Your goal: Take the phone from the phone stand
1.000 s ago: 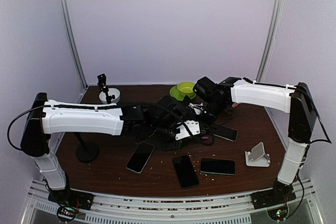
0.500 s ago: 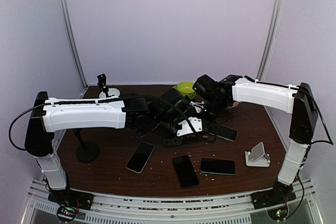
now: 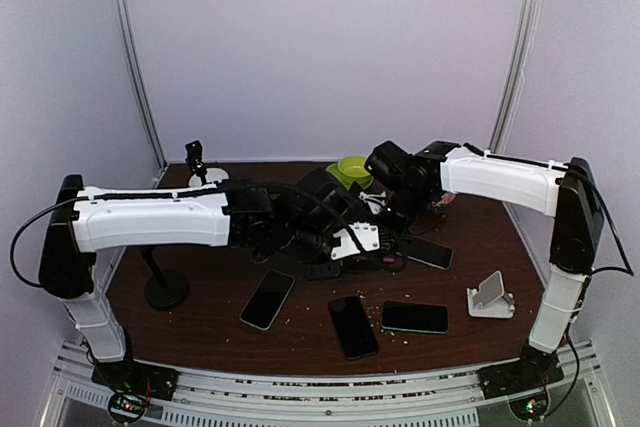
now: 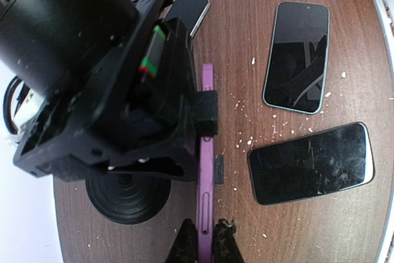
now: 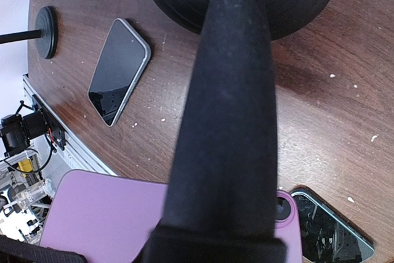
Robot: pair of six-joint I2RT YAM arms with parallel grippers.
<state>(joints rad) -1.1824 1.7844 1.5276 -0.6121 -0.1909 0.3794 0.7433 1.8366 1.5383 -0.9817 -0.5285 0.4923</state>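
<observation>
Purple phone (image 4: pixel 205 152) edge-on — tight between the two left fingers (image 4: pixel 184 247).

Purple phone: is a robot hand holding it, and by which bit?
Yes. The left fingers pinch the purple phone at its near end, one on each flat face, while the stand's clamp grips its middle.

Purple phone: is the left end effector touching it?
Touching. In the left wrist view, the left end effector pinches the purple phone by its thin edge, with no gap.
</observation>
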